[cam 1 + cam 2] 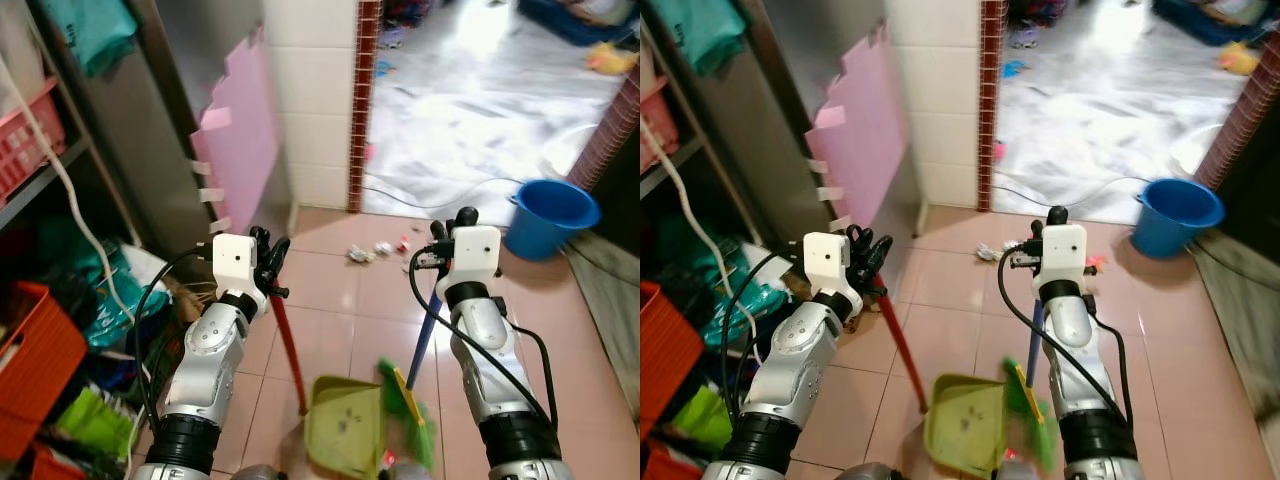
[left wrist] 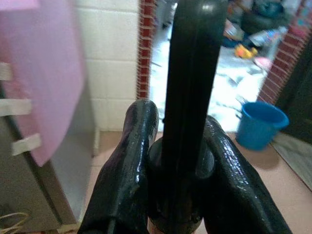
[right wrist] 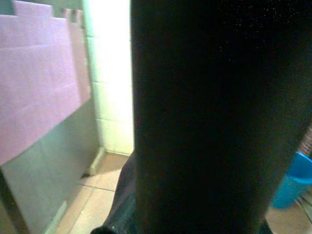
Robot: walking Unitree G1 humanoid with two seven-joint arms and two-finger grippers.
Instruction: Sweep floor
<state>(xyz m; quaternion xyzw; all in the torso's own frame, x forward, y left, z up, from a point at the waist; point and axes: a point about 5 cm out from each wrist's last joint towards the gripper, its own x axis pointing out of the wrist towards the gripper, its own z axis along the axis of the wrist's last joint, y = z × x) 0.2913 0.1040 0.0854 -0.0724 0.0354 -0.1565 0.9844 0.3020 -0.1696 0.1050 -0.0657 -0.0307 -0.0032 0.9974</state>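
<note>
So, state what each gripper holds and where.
Left gripper grips the dustpan's red handle at its top; right gripper grips the broom's blue stick near its top.

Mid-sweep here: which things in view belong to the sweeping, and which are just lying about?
For the job:
- green plastic dustpan with red handle, in left hand
- green broom with blue handle, in right hand
- small litter scraps on the tiles

Lying about:
- blue plastic bucket
- pink foam sheet
- red plastic crate
</note>
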